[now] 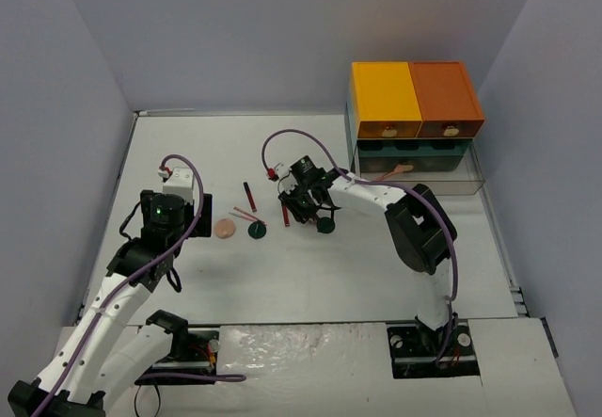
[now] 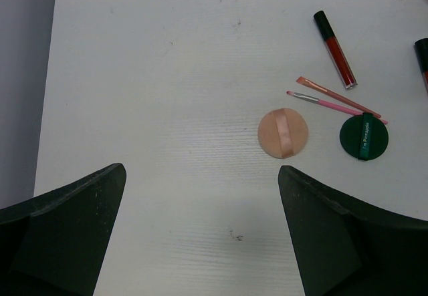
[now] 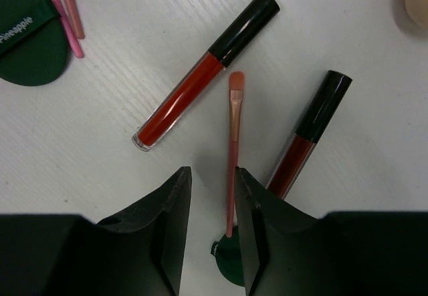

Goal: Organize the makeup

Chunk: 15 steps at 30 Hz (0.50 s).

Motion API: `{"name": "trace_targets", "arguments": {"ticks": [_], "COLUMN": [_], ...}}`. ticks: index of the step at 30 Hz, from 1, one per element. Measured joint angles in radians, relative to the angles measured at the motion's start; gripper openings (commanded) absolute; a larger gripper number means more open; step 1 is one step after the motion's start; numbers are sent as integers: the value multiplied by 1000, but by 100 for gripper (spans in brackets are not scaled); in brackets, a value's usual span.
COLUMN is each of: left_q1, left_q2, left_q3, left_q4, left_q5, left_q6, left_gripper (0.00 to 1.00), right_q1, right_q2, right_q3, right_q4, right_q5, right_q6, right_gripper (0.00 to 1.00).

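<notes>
My right gripper [image 1: 306, 212] [image 3: 212, 176] hangs low over the makeup. Its jaws stand narrowly open around a thin pink brush [image 3: 233, 142], which lies against the right finger [image 3: 251, 202]. A red lip gloss [image 3: 200, 75] and a darker one [image 3: 307, 135] lie either side of the brush. A dark green disc [image 3: 231, 269] [image 1: 325, 224] lies under the jaws. My left gripper [image 1: 201, 215] [image 2: 200, 176] is wide open and empty above bare table. Ahead of it lie a peach puff [image 2: 283, 132] [image 1: 225, 229], a second green disc [image 2: 364, 137] [image 1: 257, 231], two thin brushes [image 2: 338, 99] and a lip gloss [image 2: 335, 49].
The drawer unit [image 1: 414, 106] with yellow and orange tops stands at the back right. A clear drawer [image 1: 442, 184] is pulled out in front of it, with a small pink item inside. A beige item [image 3: 411, 2] shows at the right wrist view's corner. Grey walls enclose the table.
</notes>
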Motion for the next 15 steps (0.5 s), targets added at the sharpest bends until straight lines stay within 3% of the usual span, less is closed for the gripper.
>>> {"name": "trace_targets", "arguments": {"ticks": [8, 12, 15], "left_q1": [0, 0, 0], "left_q2": [0, 0, 0], "left_q3": [0, 0, 0], "left_q4": [0, 0, 0], "left_q5": [0, 0, 0], "left_q6": [3, 3, 3], "left_gripper": [97, 97, 97], "right_q1": [0, 0, 0], "right_q2": [40, 41, 41], "right_q3": [2, 2, 0], "right_q4": [3, 7, 10], "right_q5": [23, 22, 23], "right_q6": [-6, -5, 0], "right_gripper": [23, 7, 0]}}
